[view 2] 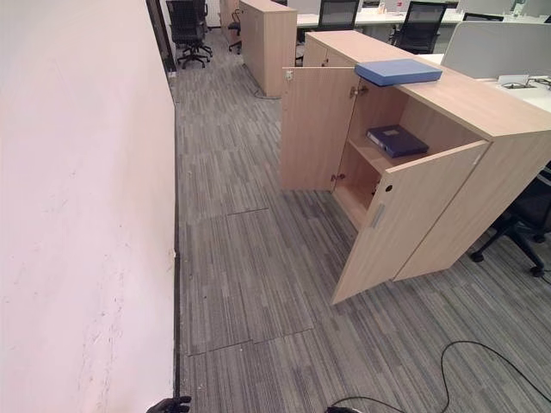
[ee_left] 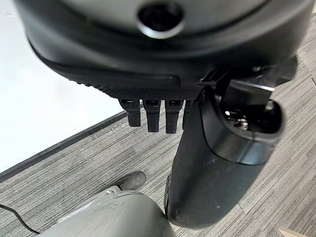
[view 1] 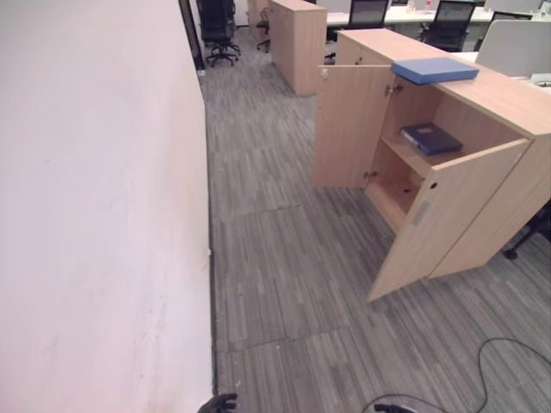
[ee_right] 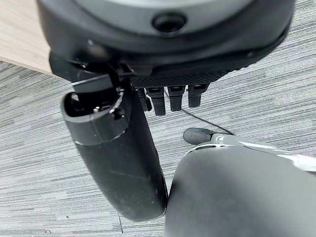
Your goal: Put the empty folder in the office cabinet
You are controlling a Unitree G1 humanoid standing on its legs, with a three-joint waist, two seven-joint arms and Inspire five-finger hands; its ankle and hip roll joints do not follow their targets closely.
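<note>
- Hanging down over the grey carpet (view 1: 284, 284), left hand (ee_left: 163, 59) has its fingers (ee_left: 153, 116) straight and loose, holding nothing; thumb (ee_left: 217, 163) sticks out beside them, also free.
- Right hand (ee_right: 168, 54) same story: fingers (ee_right: 170, 96) relaxed and straight, thumb (ee_right: 116, 158) out to the side, nothing in it, carpet below.
- A bit of a dark hand, the left hand by its side, just peeks in at the bottom edge of the head views, near the foot of the wall (view 1: 95, 215).
- White wall runs along the robot's left side, dark skirting strip at its base.
- Office cabinet (view 2: 482, 163) stands ahead and to the right, light wood, well apart from both hands.
- Both cabinet doors open: far door (view 2: 314, 129) swung out toward the wall side, near door (view 2: 405, 215) swung out toward the robot.
- Light blue folder (view 2: 398, 70) lies flat on the cabinet top, at the front edge above the opening, one corner slightly overhanging.
- Dark blue folder (view 2: 396, 140) lies flat on the middle shelf inside the cabinet.
- Lower compartment under that shelf is partly hidden by the near door; cannot tell what is in it.
- A second wooden cabinet (view 1: 297, 43) stands further down the aisle.
- Black office chairs (view 1: 217, 30) at the far end, more by the desks (view 2: 379, 19) behind the cabinets.
- One more black chair (view 2: 516, 224) at the right of the near cabinet.
</note>
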